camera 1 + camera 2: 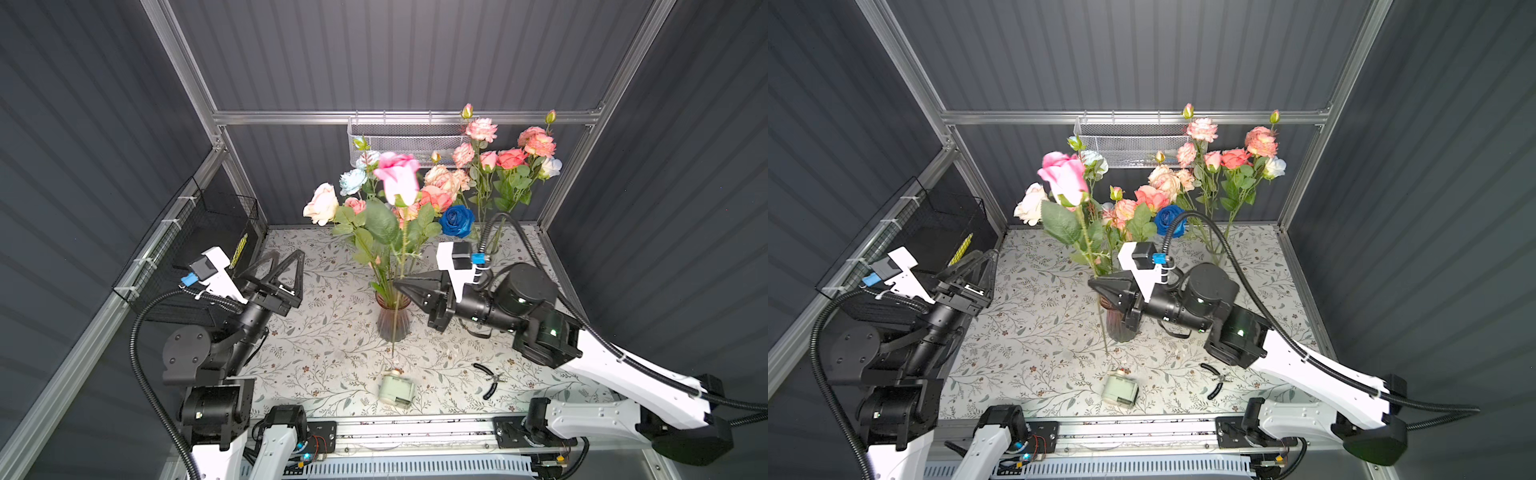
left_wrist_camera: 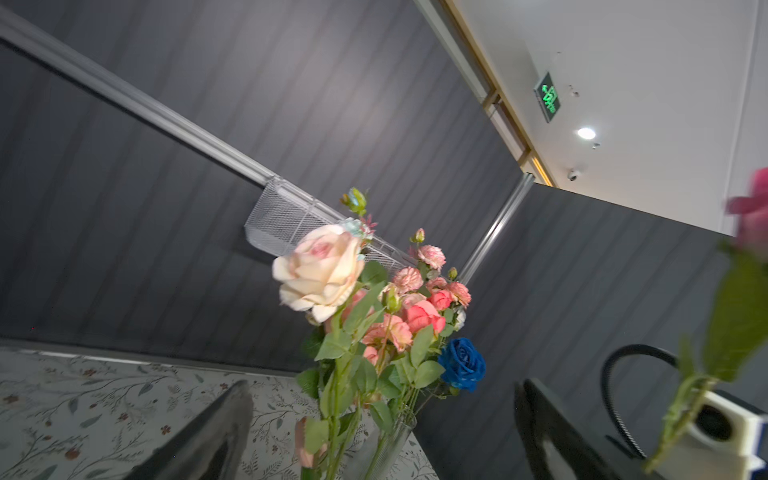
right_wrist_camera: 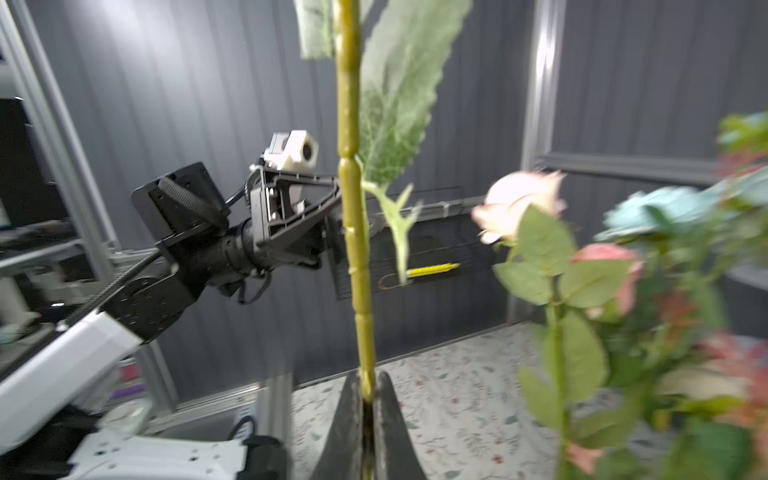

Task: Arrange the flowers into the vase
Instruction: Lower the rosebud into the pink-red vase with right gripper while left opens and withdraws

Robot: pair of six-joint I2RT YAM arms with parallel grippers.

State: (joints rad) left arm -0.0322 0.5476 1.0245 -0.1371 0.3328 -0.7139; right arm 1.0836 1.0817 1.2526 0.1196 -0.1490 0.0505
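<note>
A tall pink rose [image 1: 397, 178] [image 1: 1063, 176] stands upright above the ribbed vase [image 1: 392, 320] [image 1: 1121, 328]. My right gripper [image 1: 397, 284] [image 1: 1092, 284] [image 3: 368, 376] is shut on its green stem [image 3: 353, 232]. The stem's lower end hangs in front of the vase, outside it. The vase holds flowers in cream [image 1: 322, 203], pale blue, peach and pink, plus a deep blue rose [image 1: 457, 220] [image 2: 463, 363]. More pink flowers [image 1: 507, 158] stand in a clear vase [image 1: 1219, 253] at the back right. My left gripper [image 1: 286, 259] [image 1: 980, 259] [image 2: 380, 390] is open and empty, left of the vase.
Black pliers [image 1: 490, 380] and a small pale green box [image 1: 397, 390] lie near the front edge of the floral tablecloth. A black wire basket [image 1: 199, 232] hangs on the left wall. A white mesh basket [image 1: 409, 143] hangs on the back rail.
</note>
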